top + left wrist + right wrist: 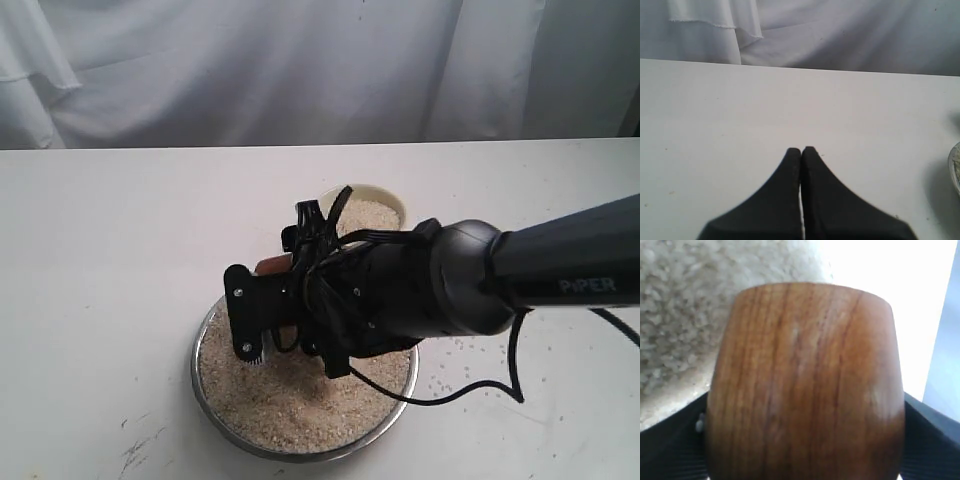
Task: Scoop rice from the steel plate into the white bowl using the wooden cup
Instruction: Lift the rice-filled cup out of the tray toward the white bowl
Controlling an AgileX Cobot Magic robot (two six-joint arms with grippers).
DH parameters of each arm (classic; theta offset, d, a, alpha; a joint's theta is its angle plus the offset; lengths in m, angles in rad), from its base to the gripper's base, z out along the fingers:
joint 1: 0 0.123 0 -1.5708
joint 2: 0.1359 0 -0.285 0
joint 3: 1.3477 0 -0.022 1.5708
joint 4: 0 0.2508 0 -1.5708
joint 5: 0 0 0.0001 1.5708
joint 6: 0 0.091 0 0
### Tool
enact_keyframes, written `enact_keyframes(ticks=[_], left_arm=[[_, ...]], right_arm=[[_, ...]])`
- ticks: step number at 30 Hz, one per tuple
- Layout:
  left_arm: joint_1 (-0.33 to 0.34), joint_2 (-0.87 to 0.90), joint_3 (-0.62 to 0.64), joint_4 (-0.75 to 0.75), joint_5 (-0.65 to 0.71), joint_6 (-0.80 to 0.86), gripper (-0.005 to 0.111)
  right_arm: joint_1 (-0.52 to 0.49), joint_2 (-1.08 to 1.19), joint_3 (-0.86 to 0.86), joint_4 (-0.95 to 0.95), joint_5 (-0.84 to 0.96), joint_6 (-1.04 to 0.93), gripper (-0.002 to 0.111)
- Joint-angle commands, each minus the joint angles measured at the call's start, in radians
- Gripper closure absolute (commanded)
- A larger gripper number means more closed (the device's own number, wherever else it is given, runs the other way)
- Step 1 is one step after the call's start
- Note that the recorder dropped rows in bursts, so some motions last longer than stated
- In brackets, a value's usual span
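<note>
Table (100, 250), white and wide, carries everything. The right arm (560, 270) reaches in across it and hides much of the working area.

The steel plate (197, 375) sits toward the table edge at the foot of the exterior view. It is spread with rice (290, 410) across its whole floor. A few loose grains (450, 362) lie on the table just beside it. The white bowl (400, 207) stands just behind the plate, toward the curtained far edge, and it has rice in it too. Whether bowl and plate touch cannot be told, since the arm covers the gap.

The wooden cup (805, 385) is clamped across its belly by the right gripper's (800, 440) fingers (670, 445), which are spread wide around it. It hangs low over the plate's far side with rice right behind it. Its inside is not visible, so its load cannot be judged.

The left gripper (801, 150) has its fingers pressed together, empty, over bare table beside the plate.

The step in hand looks like the scoop itself. Next, the cup's mouth probably needs to be pushed through the grains and turned upward. After a short lift toward the bowl, it should be tipped only once over the rim.
</note>
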Motion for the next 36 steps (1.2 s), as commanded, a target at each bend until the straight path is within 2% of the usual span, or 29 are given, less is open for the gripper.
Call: enact_keyframes(ticks=[1,7,12,15,18,27,30,36], left_arm=[[-0.003,-0.004,0.005,0.001,-0.013,0.001,0.107],[-0.003,-0.004,0.005,0.001,-0.013,0.001,0.107],[-0.003,-0.004,0.005,0.001,-0.013,0.001,0.107],[-0.003,-0.004,0.005,0.001,-0.013,0.001,0.107],[-0.003,-0.004,0.005,0.001,-0.013,0.001,0.107],[-0.003,-0.004,0.005,0.001,-0.013,0.001,0.107],[-0.003,-0.004,0.005,0.001,-0.013,0.001,0.107],[-0.003,-0.004,0.005,0.001,-0.013,0.001,0.107]], right_arm=[[-0.044,-0.015,0.0,0.076,-0.052,0.008,0.108],[-0.161,-0.015,0.006,0.323,-0.288,0.008,0.108],[-0.219,-0.035,0.117,0.339,-0.454,0.008,0.108],[-0.281,-0.074,0.178,0.387,-0.658,0.036,0.108],[-0.324,-0.106,0.205,0.436,-0.761,0.037,0.108],[-0.421,-0.169,0.276,0.423,-1.018,0.145,0.108],[-0.438,-0.169,0.293,0.357,-1.119,0.192,0.108],[-0.438,-0.169,0.331,0.339,-1.234,0.27,0.108]])
